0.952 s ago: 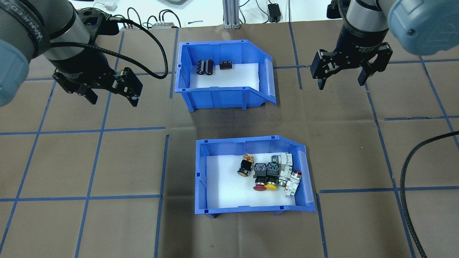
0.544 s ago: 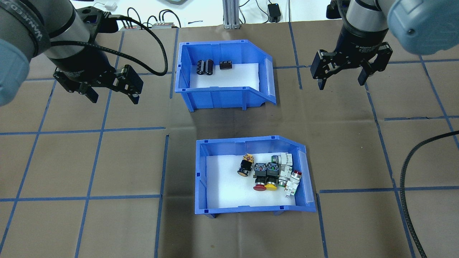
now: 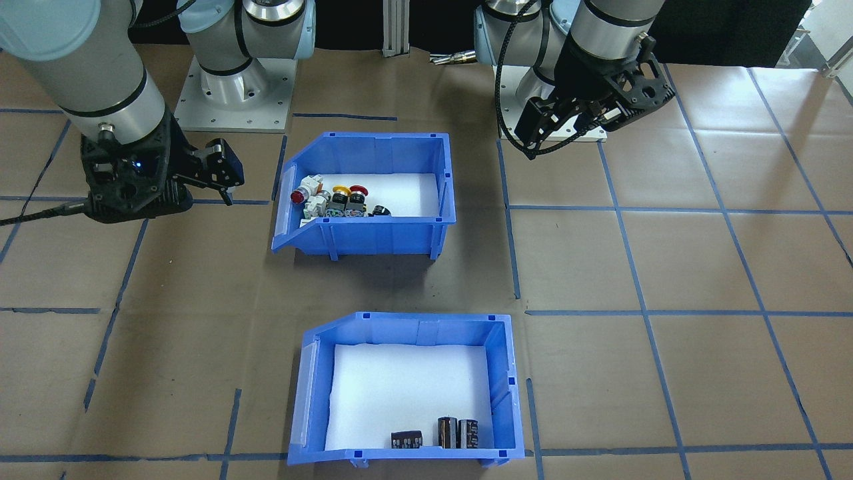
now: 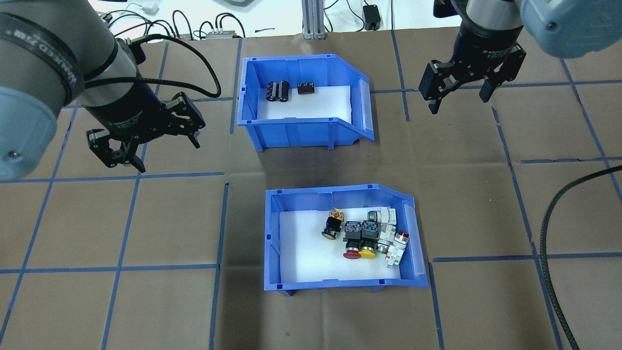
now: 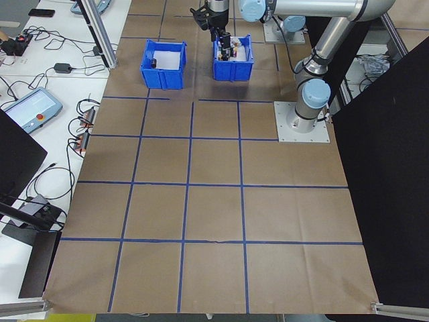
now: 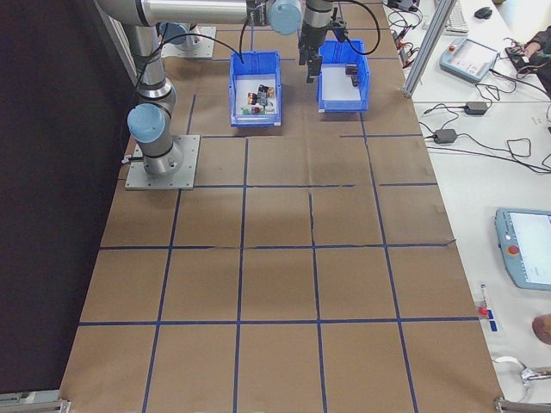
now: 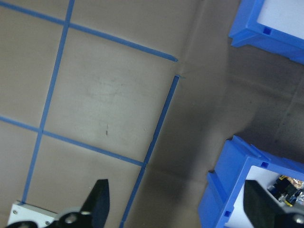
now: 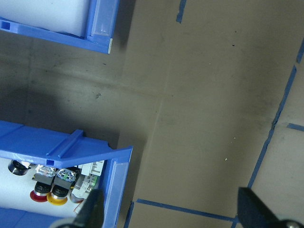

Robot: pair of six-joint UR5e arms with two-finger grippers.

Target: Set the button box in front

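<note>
The step in hand is judged to be the approach to the button box (image 4: 340, 238), which is untouched and rests on the table (image 4: 476, 194) on the robot's side. The other bin (image 4: 301, 99), holding only a few black parts, lies beyond it, on the operators' side. For a good grasp, a side wall of the box should be straddled by 1 gripper from above, with 1 finger inside and 1 outside, clear of the switches crowded toward the box's right end. The bin should then be lifted level so the loose parts are not tipped out. Which spot counts as "in front" cannot be read from the views, so the target is best confirmed first.

The left gripper (image 4: 146, 146) is spread and empty, poised above bare table to the left of the box and slightly farther from the robot. The right gripper (image 4: 459, 95) is likewise spread and empty, well apart from the box, beyond its right end and nearer the other bin.
</note>
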